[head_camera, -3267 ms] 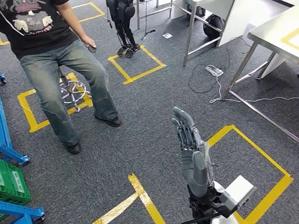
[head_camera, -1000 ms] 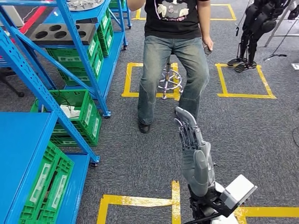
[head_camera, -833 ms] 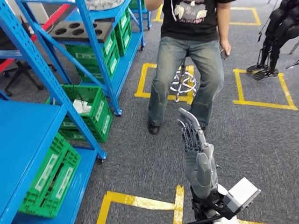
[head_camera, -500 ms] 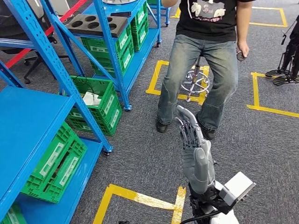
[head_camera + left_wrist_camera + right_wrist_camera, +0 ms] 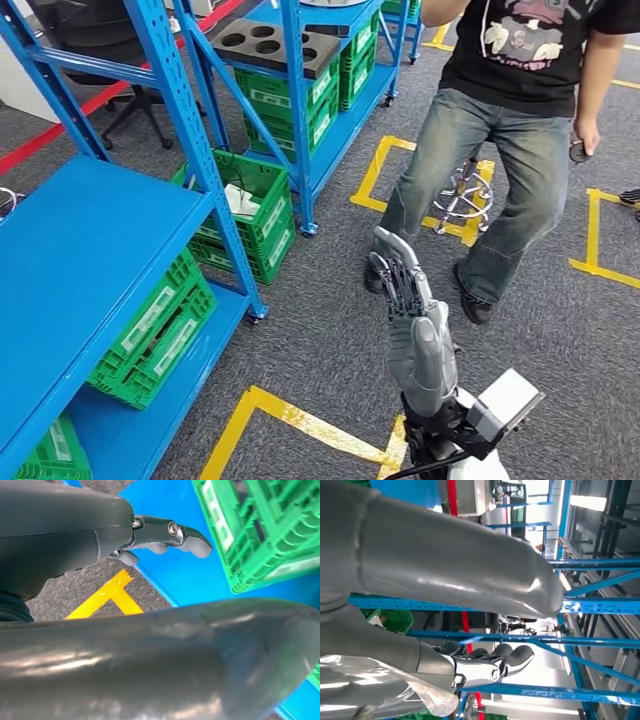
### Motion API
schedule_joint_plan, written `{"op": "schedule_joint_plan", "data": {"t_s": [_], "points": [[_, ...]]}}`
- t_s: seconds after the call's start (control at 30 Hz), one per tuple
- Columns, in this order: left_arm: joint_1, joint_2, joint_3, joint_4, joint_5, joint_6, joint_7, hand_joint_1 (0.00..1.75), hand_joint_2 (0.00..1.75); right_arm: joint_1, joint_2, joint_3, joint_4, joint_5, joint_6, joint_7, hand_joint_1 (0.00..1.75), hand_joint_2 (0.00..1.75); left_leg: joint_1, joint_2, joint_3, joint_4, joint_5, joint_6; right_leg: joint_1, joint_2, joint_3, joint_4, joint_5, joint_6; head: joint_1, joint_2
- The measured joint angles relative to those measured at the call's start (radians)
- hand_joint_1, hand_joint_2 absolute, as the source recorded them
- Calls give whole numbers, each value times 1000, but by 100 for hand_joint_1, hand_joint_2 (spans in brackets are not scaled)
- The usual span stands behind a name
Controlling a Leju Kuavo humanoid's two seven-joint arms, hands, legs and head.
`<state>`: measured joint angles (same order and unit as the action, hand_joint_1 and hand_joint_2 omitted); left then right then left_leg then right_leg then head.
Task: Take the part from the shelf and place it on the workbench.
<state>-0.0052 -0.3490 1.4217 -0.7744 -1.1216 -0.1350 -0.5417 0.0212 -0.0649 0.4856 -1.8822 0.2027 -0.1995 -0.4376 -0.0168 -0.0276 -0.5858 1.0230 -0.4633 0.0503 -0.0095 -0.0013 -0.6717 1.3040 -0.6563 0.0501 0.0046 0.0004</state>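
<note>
View swung left — blue shelf (image 5: 98,240) now nearer, person (image 5: 521,120) shifted right.

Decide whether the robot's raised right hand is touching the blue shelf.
Apart. In the head view, the right hand is raised over grey carpet, and open floor separates it from the blue shelf standing off to its left.

You had a blue shelf (image 5: 98,235) at the left, its broad deck bare in the middle. On its lowest deck sat a green crate (image 5: 155,335). A second blue rack (image 5: 302,110) behind carried a dark tray with round holes (image 5: 275,45) above more green crates (image 5: 290,100). On the grey carpet (image 5: 317,330) lay yellow tape lines (image 5: 294,415), another green crate (image 5: 241,215), and a stool base (image 5: 468,195).
</note>
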Motion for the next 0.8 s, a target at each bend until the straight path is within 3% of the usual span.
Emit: {"op": "schedule_joint_plan", "data": {"t_s": [0.07, 0.13, 0.2, 0.27, 0.33, 0.4, 0.47, 0.5, 0.53, 0.57, 0.63, 0.7, 0.77, 0.8], "points": [[0, -2, 0, 0, 0, 0, 0, 0, 0, -1, 0, 0, 0, -1, 0, 0, 0, 0, 5, -22, 4, 4, -4, -7, -6, 9, 29, -95, 80, 7, 0, 0], [0, -2, 0, 0, 0, 0, 0, 0, 0, -1, 0, 0, 0, -4, 1, 0, 0, 0, 7, -42, 2, 14, -10, -19, -12, 41, 79, -211, 130, 9, 1, 0], [0, -1, 0, 0, -1, 0, 0, 0, 0, -2, 0, 0, 1, -6, 2, 0, 0, 0, 9, -57, -7, 20, -10, -33, -11, 59, 100, -250, 132, -2, 1, 0], [2, -1, 2, 0, -2, 0, 0, 0, 0, -3, 0, 0, 1, -7, 1, 0, 0, 0, 12, -66, -12, 21, -7, -43, -10, 45, 103, -256, 136, -18, 0, 0], [2, 0, 5, 0, -3, 0, 0, 0, 0, -5, 0, 0, 1, -6, 1, 0, 0, 0, 12, -40, -25, 48, -26, -53, -13, 25, 109, -263, 139, -31, -5, 0], [0, 1, 5, 0, -3, 0, 0, 0, 0, -5, 0, 0, 0, -6, 1, 0, 0, 0, 13, -1, -70, 147, -80, -62, -13, 1, 114, -268, 139, -39, -13, 0], [-1, 1, 6, 0, -3, 0, 0, 0, 0, -4, 0, 0, 0, -6, 2, 0, 0, 0, 18, 12, -128, 269, -129, -68, -12, -23, 115, -269, 137, -41, -14, 0], [0, 1, 6, 0, -3, 0, 0, 0, 0, -4, 0, 0, 0, -6, 2, 0, 0, 0, 20, 14, -142, 296, -131, -70, -12, -35, 115, -269, 136, -41, -15, 0], [1, 1, 7, 0, -3, 0, 0, 0, 0, -4, 0, 0, 0, -6, 2, 0, 0, 0, 22, 16, -136, 284, -113, -71, -12, -46, 116, -269, 134, -41, -15, 0], [2, 1, 7, 0, -3, 0, 0, 0, 0, -4, 0, 0, 0, -6, 2, 0, 0, 0, 24, 21, -112, 234, -80, -70, -12, -56, 119, -269, 132, -39, -15, 0], [2, 1, 8, 0, -4, 0, 0, 0, 0, -5, 0, 0, 0, -6, 2, 0, 0, 0, 21, 54, -45, 96, -21, -67, -10, -74, 125, -268, 127, -33, -15, 0], [1, 1, 8, 0, -5, 0, 0, 0, 0, -6, 0, 0, -1, -6, 1, 0, 0, 0, 14, 77, -12, 25, -5, -59, -5, -89, 130, -270, 122, -23, -14, 0], [2, 1, 9, 0, -6, 0, 0, 0, 0, -7, 0, 1, -1, -6, 1, 0, 0, 0, 10, 65, -10, 18, -8, -48, -4, -104, 138, -277, 120, -11, -14, 0], [3, 1, 9, 0, -7, 0, 0, 0, 0, -9, 0, 1, -1, -6, 1, 0, 0, 0, 11, 56, -7, 13, -6, -42, -5, -100, 142, -277, 116, -5, -14, 0]]}}
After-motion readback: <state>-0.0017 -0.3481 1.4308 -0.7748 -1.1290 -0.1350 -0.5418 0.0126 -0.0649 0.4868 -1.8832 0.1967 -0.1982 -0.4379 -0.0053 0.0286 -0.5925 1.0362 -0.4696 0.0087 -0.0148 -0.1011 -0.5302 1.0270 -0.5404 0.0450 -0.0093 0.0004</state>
